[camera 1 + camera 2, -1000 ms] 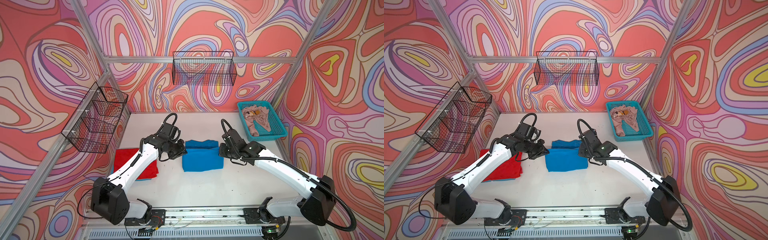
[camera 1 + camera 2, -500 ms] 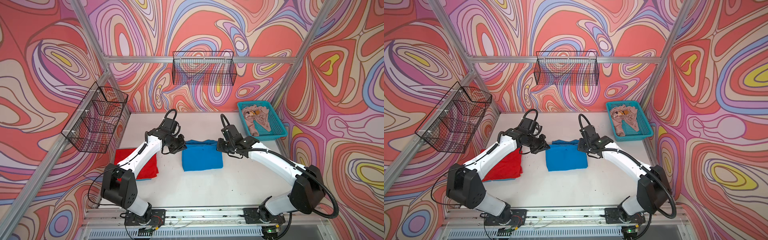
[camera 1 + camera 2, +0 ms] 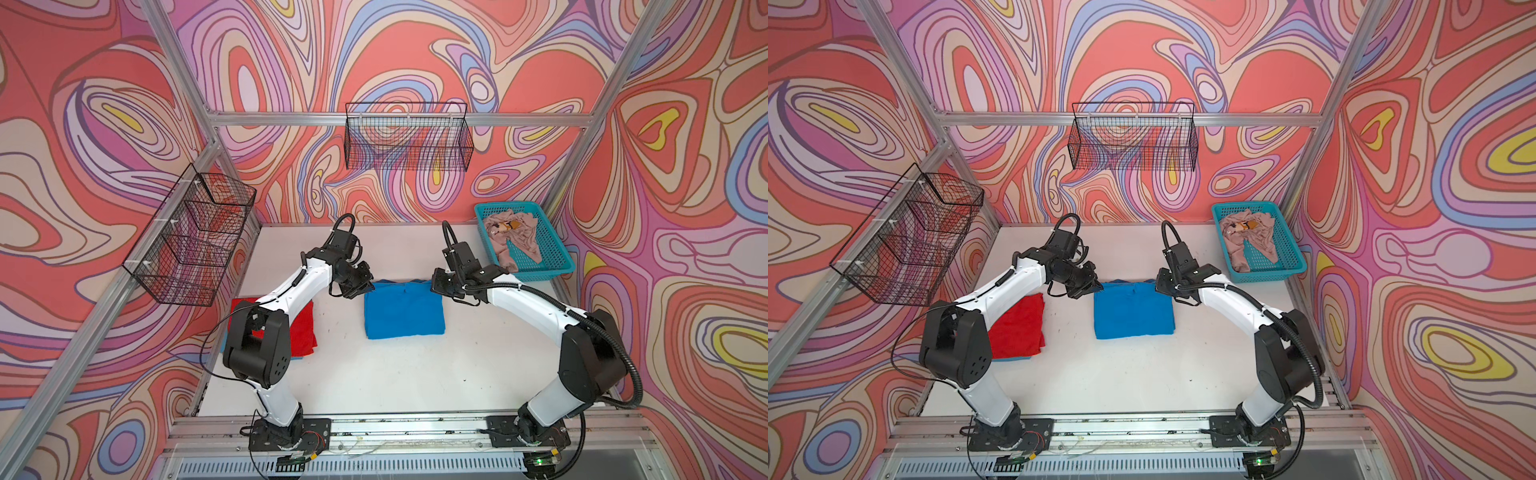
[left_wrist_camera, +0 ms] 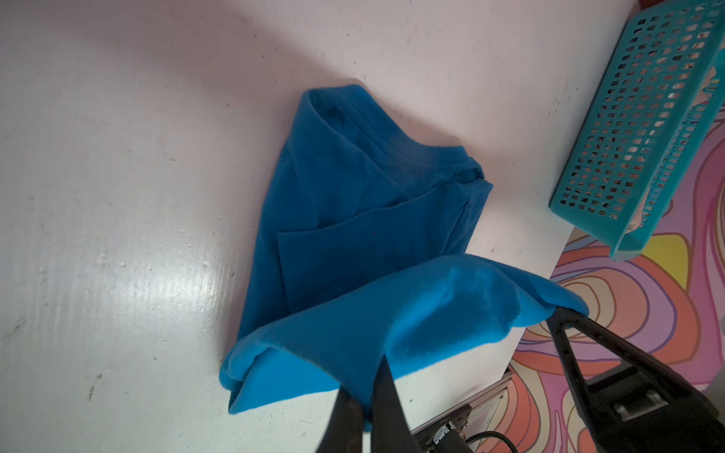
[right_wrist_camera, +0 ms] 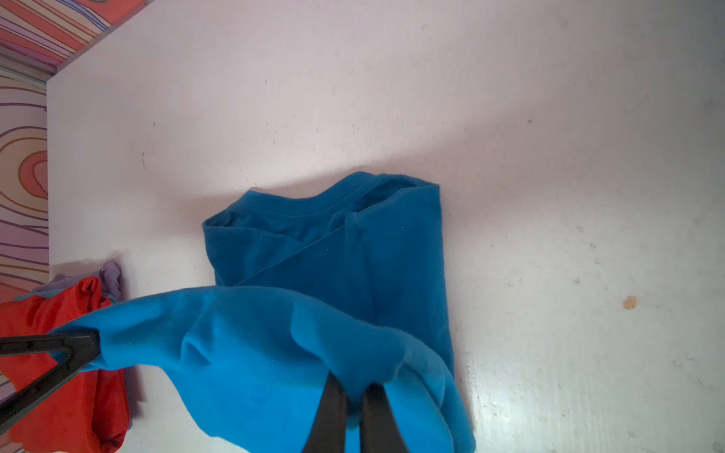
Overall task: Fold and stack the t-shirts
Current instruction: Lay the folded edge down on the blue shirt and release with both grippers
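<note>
Left tool (image 3: 362, 289), to the right of the folded red t-shirt (image 3: 302, 328) lying at the surface's (image 3: 395, 374) left edge, is clamped shut on one corner of the blue t-shirt (image 3: 405, 311) in the middle. Right tool (image 3: 436, 286) pinches the opposite corner, and together they hold a flap raised over the collar end, which lies flat. Farther right, the beige-pink t-shirt (image 3: 515, 239) sits crumpled in the turquoise basket (image 3: 540, 274).

I've got open table (image 3: 395, 374) on the near side of the blue t-shirt (image 3: 405, 311), bare strip behind it too; red t-shirt (image 3: 303, 332) blocks left, turquoise basket (image 3: 552, 253) blocks far right corner.
</note>
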Motion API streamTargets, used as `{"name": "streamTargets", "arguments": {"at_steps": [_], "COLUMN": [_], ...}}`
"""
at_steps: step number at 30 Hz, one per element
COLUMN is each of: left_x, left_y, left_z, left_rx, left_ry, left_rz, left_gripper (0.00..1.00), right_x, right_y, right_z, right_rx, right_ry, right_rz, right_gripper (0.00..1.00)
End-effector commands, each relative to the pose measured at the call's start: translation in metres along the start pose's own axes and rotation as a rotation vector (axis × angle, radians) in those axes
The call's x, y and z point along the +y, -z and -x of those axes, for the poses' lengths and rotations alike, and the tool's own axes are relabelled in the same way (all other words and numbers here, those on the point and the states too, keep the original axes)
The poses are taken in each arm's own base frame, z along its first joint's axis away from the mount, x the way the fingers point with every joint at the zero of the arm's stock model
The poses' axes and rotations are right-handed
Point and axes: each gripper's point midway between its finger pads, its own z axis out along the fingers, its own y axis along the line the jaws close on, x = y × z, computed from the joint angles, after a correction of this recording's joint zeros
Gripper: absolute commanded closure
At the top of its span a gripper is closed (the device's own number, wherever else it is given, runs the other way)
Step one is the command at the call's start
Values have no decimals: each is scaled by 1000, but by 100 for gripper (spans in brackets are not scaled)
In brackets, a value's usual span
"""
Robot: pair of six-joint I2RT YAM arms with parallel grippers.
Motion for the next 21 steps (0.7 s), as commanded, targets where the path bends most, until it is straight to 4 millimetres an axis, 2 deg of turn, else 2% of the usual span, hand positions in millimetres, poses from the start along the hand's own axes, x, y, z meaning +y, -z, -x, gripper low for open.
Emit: {"name": "streamTargets", "arguments": {"at_steps": [1, 9, 11, 21], "left_x": [-5, -6, -5, 4], "left_y": [-2, -19, -22, -40], "left_z": [16, 31, 34, 47], "left_rx": [-20, -12, -6, 11], "left_ry": [-11, 4, 5, 36], "left_rz": [-17, -2, 3, 19], "left_gripper": [100, 100, 100, 100], "right_x": [4, -2, -7, -20], "right_y": [-11, -32, -44, -66], "right_z": [11, 20, 19, 21], "right_rx": [-15, -5, 15, 37], "right_ry": [5, -11, -18, -30], "right_rz": [38, 50, 45, 29], "right_gripper": [100, 100, 100, 100]}}
